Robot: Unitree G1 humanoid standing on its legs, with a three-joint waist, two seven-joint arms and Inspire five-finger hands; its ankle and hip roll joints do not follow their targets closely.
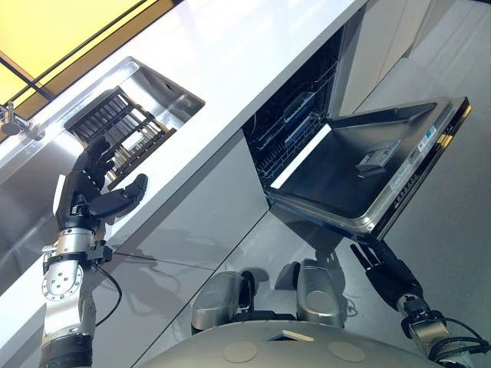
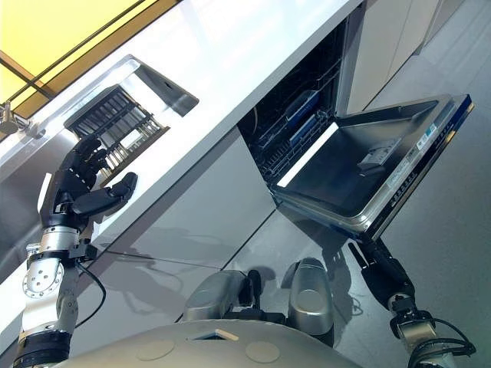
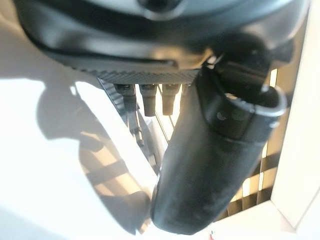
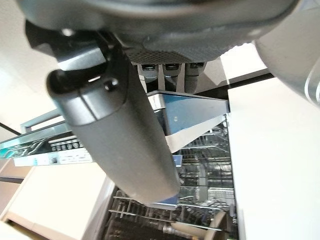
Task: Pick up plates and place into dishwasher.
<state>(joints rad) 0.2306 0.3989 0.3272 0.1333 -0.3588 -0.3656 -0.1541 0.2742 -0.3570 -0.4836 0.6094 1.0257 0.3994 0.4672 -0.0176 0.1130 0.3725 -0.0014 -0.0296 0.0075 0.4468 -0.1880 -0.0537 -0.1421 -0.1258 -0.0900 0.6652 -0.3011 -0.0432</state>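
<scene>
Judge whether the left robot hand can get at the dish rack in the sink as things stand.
Probably yes. The left robot hand hangs open right over the dish rack in the sink, with nothing between them.

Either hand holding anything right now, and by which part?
Nothing held. The left hand hovers open by the sink's rack; the right hand reaches with straight fingers under the dishwasher door edge.

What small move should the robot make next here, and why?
Probably push the dishwasher door up toward closed with the right hand. The left hand hovers open at the sink's edge holding nothing, the dishwasher door is still down, and the right hand sits under that door's edge. Whether plates stand in the rack is unclear.
</scene>
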